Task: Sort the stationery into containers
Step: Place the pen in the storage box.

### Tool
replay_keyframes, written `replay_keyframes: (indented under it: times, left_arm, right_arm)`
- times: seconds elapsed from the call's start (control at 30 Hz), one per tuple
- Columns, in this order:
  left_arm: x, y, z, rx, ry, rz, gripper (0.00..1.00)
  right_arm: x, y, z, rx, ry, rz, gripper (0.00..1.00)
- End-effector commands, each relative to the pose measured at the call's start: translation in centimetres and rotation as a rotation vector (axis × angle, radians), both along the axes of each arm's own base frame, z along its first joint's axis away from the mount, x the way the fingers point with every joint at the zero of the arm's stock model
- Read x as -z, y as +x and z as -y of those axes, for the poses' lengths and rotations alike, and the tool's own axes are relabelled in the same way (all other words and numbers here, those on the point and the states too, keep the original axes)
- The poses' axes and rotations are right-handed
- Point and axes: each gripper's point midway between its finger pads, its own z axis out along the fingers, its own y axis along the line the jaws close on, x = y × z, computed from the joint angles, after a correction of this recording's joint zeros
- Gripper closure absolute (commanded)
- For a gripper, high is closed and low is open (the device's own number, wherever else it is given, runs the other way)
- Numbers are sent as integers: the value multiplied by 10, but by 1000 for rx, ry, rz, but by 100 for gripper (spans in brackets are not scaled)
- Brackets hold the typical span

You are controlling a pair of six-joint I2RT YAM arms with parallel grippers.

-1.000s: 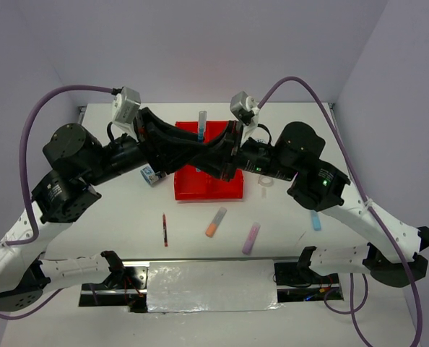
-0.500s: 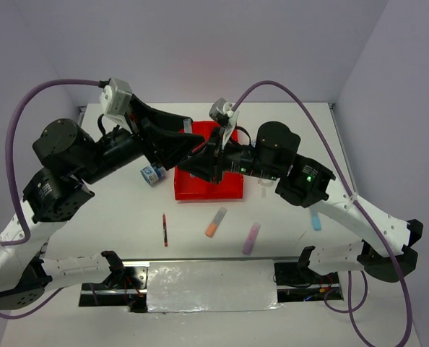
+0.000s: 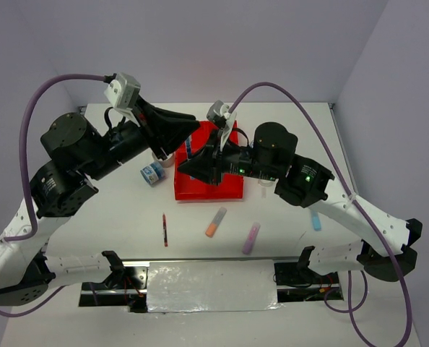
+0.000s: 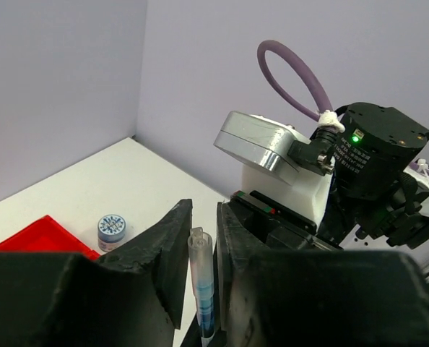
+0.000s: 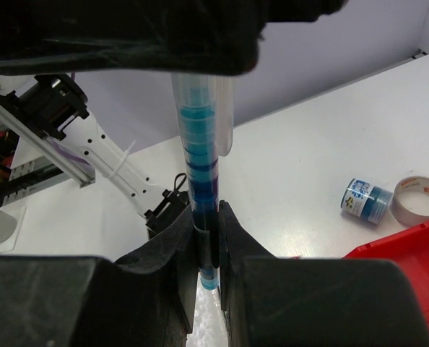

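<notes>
A blue pen with a clear cap hangs above the left edge of the red tray. My right gripper is shut on its blue barrel. My left gripper closes round its clear cap end. The two grippers face each other along the pen, and the left fingers are still closing on the cap. On the table lie a red pen, an orange highlighter, a purple highlighter, a light-blue highlighter, a clear tape ring and a blue-white roll.
A tan tape ring lies beside the blue-white roll left of the tray; in the top view my left arm partly hides it. The tray's corner shows in the left wrist view. A foil-covered strip runs along the near edge.
Both grippers moved slightly left over the tray. The right arm swung further left. The pen now sits lower, between the two grippers.
</notes>
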Motion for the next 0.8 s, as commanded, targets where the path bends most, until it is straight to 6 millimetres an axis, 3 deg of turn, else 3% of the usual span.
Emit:
replay_keyframes:
  times: [0.0, 0.1, 0.33, 0.43, 0.67, 0.7, 0.77]
  left_arm:
    - [-8, -4, -4, 5, -18, 32, 69]
    - [-6, -6, -3, 13, -15, 28, 74]
    - [0, -8, -1, 32, 4, 13, 62]
    - [4, -9, 0, 41, 15, 6, 67]
    - [12, -8, 1, 44, 36, -12, 66]
    - [14, -8, 1, 44, 39, -15, 65]
    - [17, -9, 3, 53, 44, -21, 54]
  right_arm:
    - [-17, 0, 2, 11, 30, 30, 100]
    - [-17, 2, 1, 20, 29, 29, 100]
    - [-17, 6, 0, 39, 23, 25, 100]
    - [-19, 6, 1, 43, 24, 27, 100]
    - [-21, 6, 3, 52, 32, 27, 100]
    - [-20, 7, 4, 57, 29, 26, 100]
    - [-20, 8, 5, 62, 24, 27, 100]
